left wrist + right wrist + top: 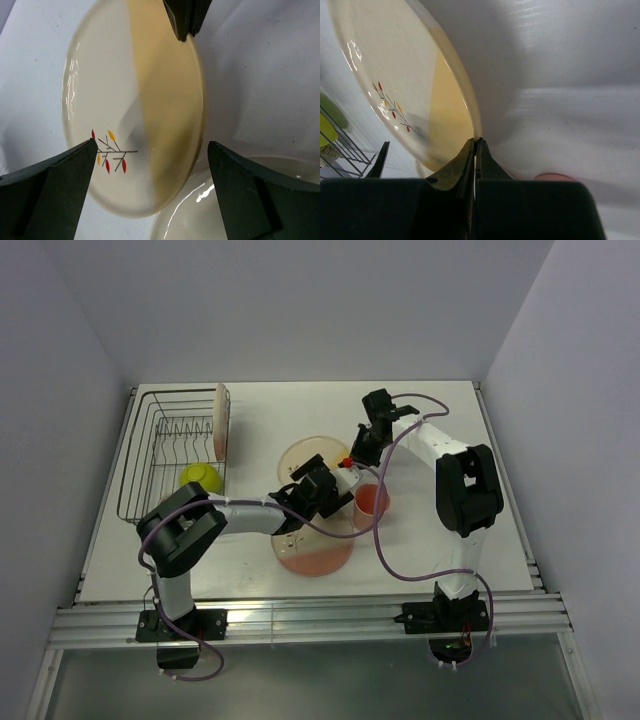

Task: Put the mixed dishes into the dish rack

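Observation:
A cream plate with a yellow half and a leaf sprig [308, 458] [135, 100] [410, 85] is tilted up off the table. My right gripper [351, 460] [478, 142] is shut on its right rim. My left gripper [318, 488] [152, 155] stands open just in front of the plate's near edge, one finger to each side. Under it lies a pink-tinted plate [316, 548] [200, 215]. The salmon-pink cup [371, 502] [555, 176] stands upright beside both plates. The black wire dish rack [150, 455] [342, 150] at the left holds an upright plate [222, 420] and the lime-green bowl [200, 476].
Grey walls close in the white table at the back and both sides. The rack sits against the left edge. A purple cable [385, 560] from the right arm loops over the table beside the cup.

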Motion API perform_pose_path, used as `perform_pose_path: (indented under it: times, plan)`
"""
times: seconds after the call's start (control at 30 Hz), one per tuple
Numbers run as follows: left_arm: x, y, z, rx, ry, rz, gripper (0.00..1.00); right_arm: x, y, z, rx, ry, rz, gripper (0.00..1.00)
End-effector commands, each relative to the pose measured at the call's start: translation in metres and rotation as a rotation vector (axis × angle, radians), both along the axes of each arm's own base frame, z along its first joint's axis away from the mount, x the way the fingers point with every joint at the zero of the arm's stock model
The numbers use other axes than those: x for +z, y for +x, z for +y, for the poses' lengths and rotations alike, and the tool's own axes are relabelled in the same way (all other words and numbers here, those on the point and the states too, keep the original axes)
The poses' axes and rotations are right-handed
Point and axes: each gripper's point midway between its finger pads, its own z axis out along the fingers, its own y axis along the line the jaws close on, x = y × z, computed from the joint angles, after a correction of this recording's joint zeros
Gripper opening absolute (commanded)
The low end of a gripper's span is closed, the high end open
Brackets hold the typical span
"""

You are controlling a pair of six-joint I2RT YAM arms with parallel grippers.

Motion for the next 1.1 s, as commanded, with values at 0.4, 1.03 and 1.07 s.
perform_pose_path:
  times: [0.4, 1.03, 1.07]
  plan:
    - [0.026, 0.046, 0.002, 0.117, -0.041, -0.126, 0.99, 0.044, 0.001, 0.017, 0.033, 0.134, -0.079, 0.0]
    - [0.038, 0.063, 0.04, 0.248, -0.009, -0.281, 0.64, 0.053, 0.006, 0.023, 0.054, 0.159, -0.097, 0.0]
    - [0.039, 0.064, 0.042, 0.253, 0.0, -0.289, 0.6, 0.054, 0.007, 0.023, 0.052, 0.161, -0.096, 0.0]
